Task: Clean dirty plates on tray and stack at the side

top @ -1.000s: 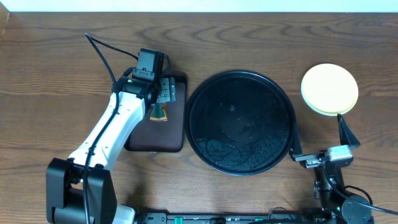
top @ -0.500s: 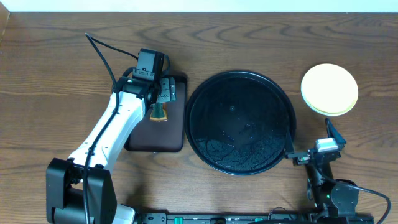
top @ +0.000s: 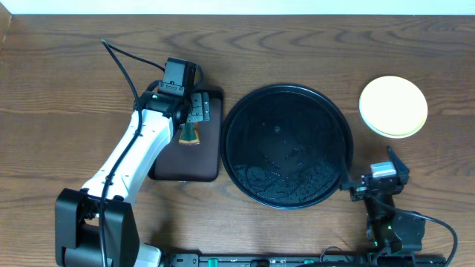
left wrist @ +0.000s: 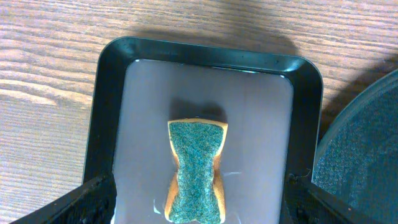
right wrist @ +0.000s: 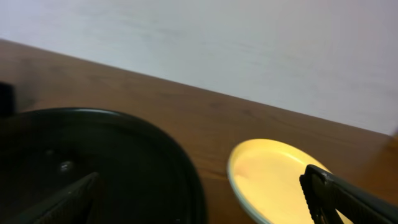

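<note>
From above, the right tool has pulled back from the plates stacked on the table. The black tray is bare, so the job looks done.

Left wrist: the left tool is wide over the sponge.

Right wrist: that tool is wide, holding nothing.

Overhead, I get soft, even light and a sharp picture; small wet glints speckle the near half of the tray. My right wrist view is dimmer and blurred, with the plate right of the tray out of focus.
</note>
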